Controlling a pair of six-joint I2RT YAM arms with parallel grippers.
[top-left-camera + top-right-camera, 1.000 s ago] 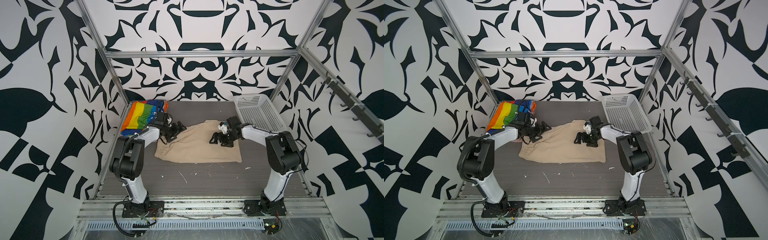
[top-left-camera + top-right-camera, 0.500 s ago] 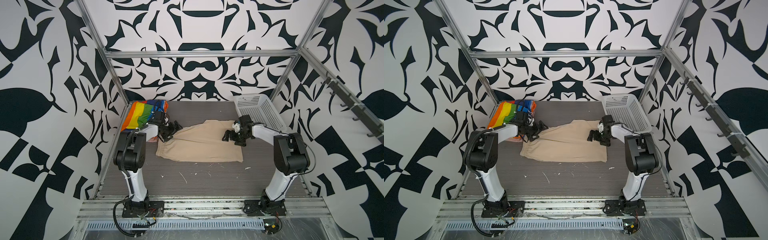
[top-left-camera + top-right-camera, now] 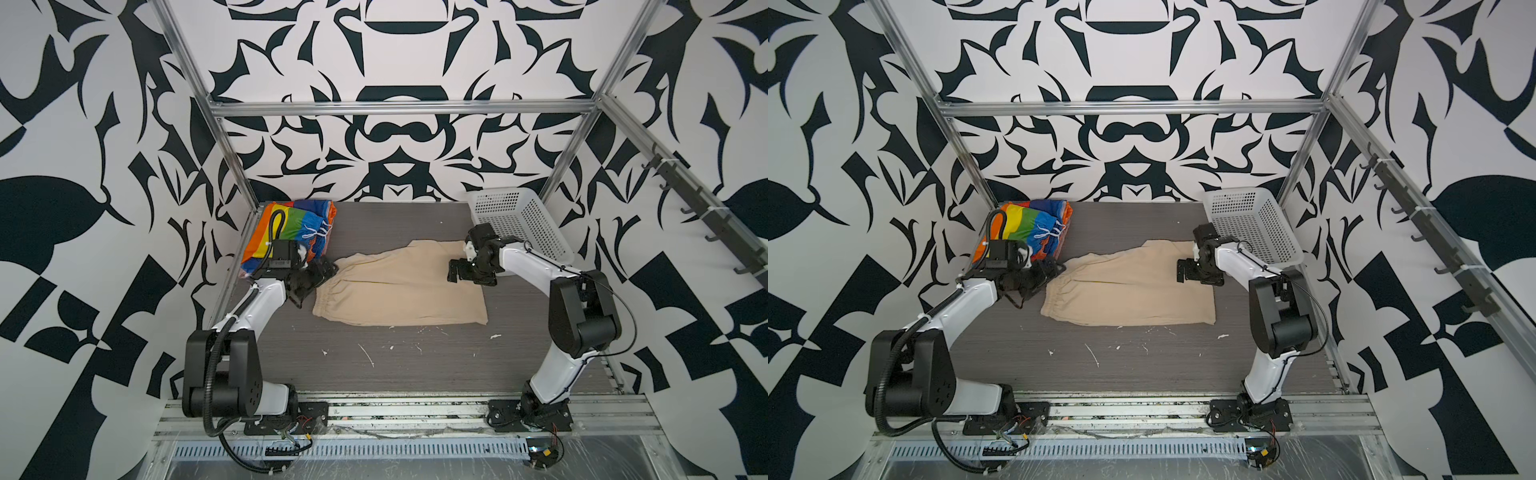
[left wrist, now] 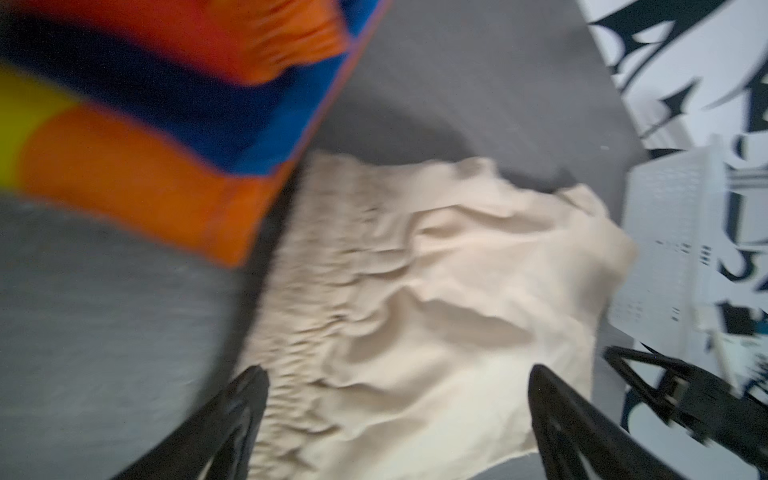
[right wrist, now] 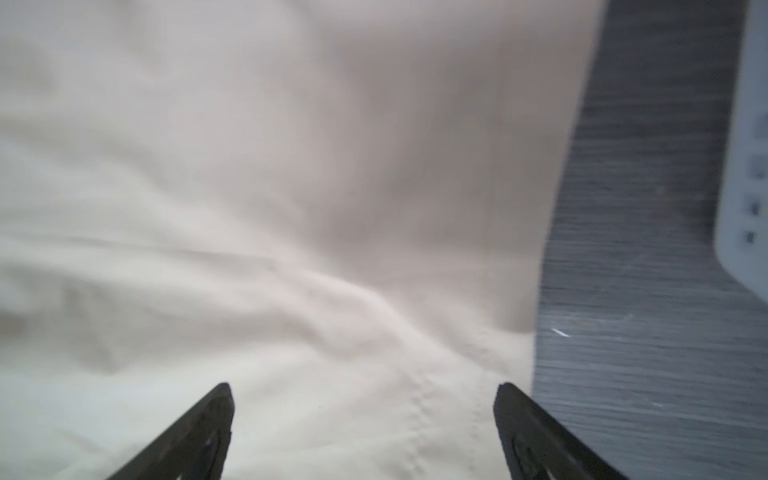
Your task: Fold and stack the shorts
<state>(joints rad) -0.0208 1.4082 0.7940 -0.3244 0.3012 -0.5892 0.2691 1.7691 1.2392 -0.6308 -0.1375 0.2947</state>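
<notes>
- Plain beige cloth shorts point(image 3: 399, 291) with a gathered waist lie spread flat across the middle of the grey wood-grain tabletop point(image 3: 415, 374), waist to the left.
- Folded, shiny rainbow-striped shorts point(image 3: 291, 224) sit in the far left corner, just beside that waistband.
- The left gripper point(image 4: 395, 386) is at the waistband, fingers spread, holding nothing.
- The right gripper point(image 5: 361, 395) hangs over the leg end near the white perforated plastic basket point(image 3: 519, 216), fingers spread wide, pinching nothing.
</notes>
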